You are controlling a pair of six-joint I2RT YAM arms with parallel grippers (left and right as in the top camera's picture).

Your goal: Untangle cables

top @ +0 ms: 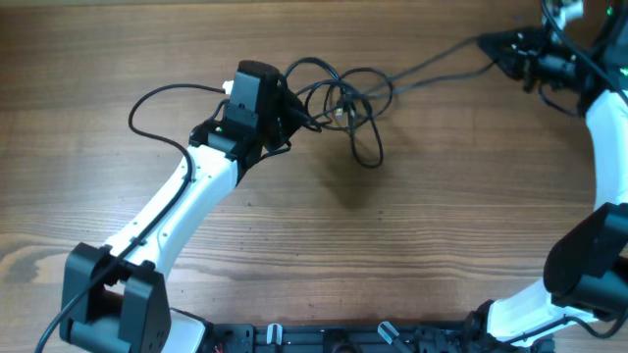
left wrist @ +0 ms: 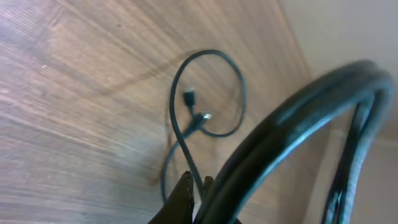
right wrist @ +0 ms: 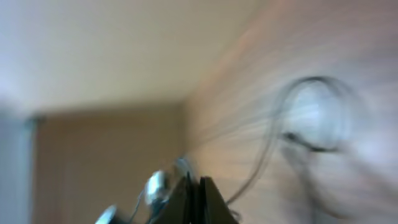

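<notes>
Left gripper (left wrist: 196, 182) pinched shut on thin black flexible cables (top: 353, 108) looped mid-table; right gripper (top: 489, 42) clamps taut strands (top: 432, 64), far right. Likely light, limp, snag-prone; best gripped near small plug ends (left wrist: 200, 117).

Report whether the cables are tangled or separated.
Tangled: in the overhead view the cables cross in one looped cluster beside the left gripper, with two strands stretching to the right gripper.

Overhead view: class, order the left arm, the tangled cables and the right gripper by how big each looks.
1. left arm, clearly largest
2. cables, a spread of loose loops
3. right gripper, smallest, though its dark body blends with the arm behind it
</notes>
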